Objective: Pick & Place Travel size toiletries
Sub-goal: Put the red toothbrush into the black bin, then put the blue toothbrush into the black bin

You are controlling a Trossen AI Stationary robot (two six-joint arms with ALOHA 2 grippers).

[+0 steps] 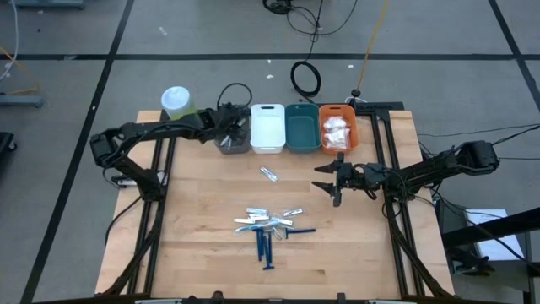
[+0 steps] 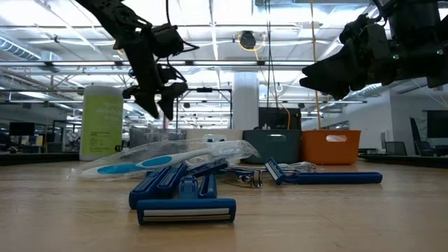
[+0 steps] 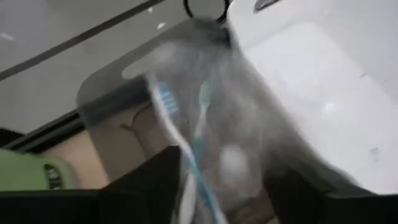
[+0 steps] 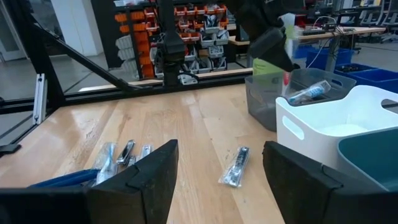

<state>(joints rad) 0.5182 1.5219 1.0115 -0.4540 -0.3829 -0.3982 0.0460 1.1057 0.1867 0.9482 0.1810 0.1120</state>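
The left gripper (image 1: 226,128) hangs part-open over the grey bin (image 1: 234,142), wrapped toothbrushes (image 3: 186,143) apparently loose between its fingers; the right gripper (image 1: 331,179) is open, empty.

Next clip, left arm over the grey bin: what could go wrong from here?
1. The left gripper hangs over the grey plastic bin; wrapped blue-and-white toothbrushes stand tall inside, so one may catch on the fingers or tip out.
2. The right gripper, open, points past a tangled pile of dark blue razors and clear-wrapped sticks; a grab there may lift several.
3. The lone wrapped stick near the white bin could be overlooked.
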